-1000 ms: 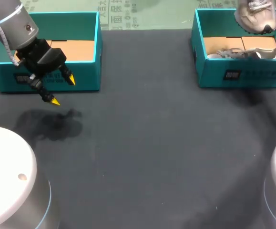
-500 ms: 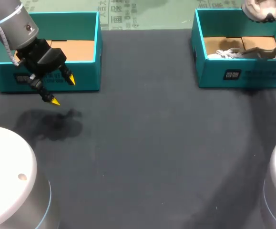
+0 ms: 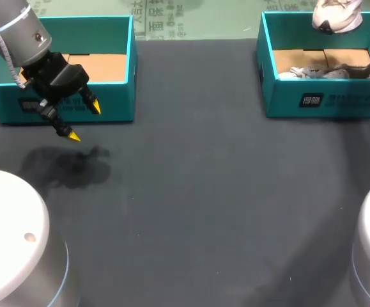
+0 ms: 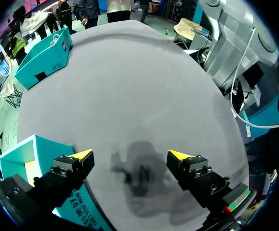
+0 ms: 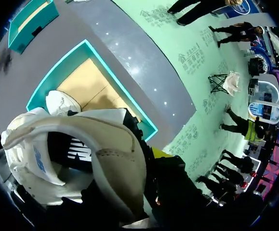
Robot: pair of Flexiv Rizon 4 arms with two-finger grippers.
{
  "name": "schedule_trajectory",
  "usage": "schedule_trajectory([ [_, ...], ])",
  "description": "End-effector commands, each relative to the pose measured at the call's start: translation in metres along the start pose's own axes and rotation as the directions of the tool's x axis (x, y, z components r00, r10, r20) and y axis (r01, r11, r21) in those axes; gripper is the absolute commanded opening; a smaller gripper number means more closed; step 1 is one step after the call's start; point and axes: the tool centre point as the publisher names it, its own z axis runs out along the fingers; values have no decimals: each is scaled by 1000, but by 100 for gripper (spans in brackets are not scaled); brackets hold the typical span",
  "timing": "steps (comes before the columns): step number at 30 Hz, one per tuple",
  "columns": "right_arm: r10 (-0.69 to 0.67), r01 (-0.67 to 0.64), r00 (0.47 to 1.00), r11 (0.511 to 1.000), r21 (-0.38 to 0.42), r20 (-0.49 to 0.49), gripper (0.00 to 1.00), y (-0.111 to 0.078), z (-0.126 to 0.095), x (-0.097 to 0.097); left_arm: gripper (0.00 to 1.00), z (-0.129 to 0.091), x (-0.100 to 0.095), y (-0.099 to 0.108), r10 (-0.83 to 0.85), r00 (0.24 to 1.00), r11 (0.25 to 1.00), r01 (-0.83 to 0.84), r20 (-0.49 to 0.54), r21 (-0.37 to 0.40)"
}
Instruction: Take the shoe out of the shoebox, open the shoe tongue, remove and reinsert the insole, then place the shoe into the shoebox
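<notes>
The shoe [image 3: 335, 16], white, hung in the air at about 1 o'clock in the head view, above the far wall of the right shoebox [image 3: 357, 105] and clear of it; in the right wrist view the shoe [image 5: 81, 144] lay tight against the right jaws, which held it, though only one yellow fingertip [image 5: 161, 153] showed beside its upper; beneath it sat the right shoebox [image 5: 93, 82], its tan floor partly bare.

The right shoebox, teal, stood at 2 o'clock on the dark surface [image 3: 197, 192]; a second shoe [image 3: 319, 71], pale grey and white, lay on its side within; the right wrist view showed that second shoe [image 5: 62, 103] in the box under the held one.

The left shoebox [image 3: 111, 105], also teal, stood at 10 o'clock; the left arm [image 3: 25, 38] came in over it, and the left jaws hung just in front of its near wall; they were wide apart, one yellow fingertip [image 3: 93, 107] against the wall's face in the head view, the other lower, toward 7 o'clock from it; a shadow [image 3: 69, 166] lay on the surface below.

In the left wrist view the left jaws stood wide over the grey surface [image 4: 129, 96]; the left shoebox [image 4: 21, 159] sat beside one fingertip [image 4: 84, 154].
</notes>
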Motion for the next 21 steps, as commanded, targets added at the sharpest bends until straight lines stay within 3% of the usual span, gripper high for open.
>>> schedule_trajectory([
  [1,279,-284,958,954,93,67,0,-14,-7,14,100,0,1,0,0,1000,1000,0,2,-3],
  [12,279,-284,958,954,93,67,0,-14,-7,14,100,0,1,0,0,1000,1000,0,2,-3],
  [13,320,-321,947,944,71,24,0,-19,-4,12,100,0,1,0,0,1000,1000,0,2,-3],
  [21,649,-646,761,756,103,14,0,-68,24,11,100,0,1,0,0,1000,1000,0,2,-3],
])
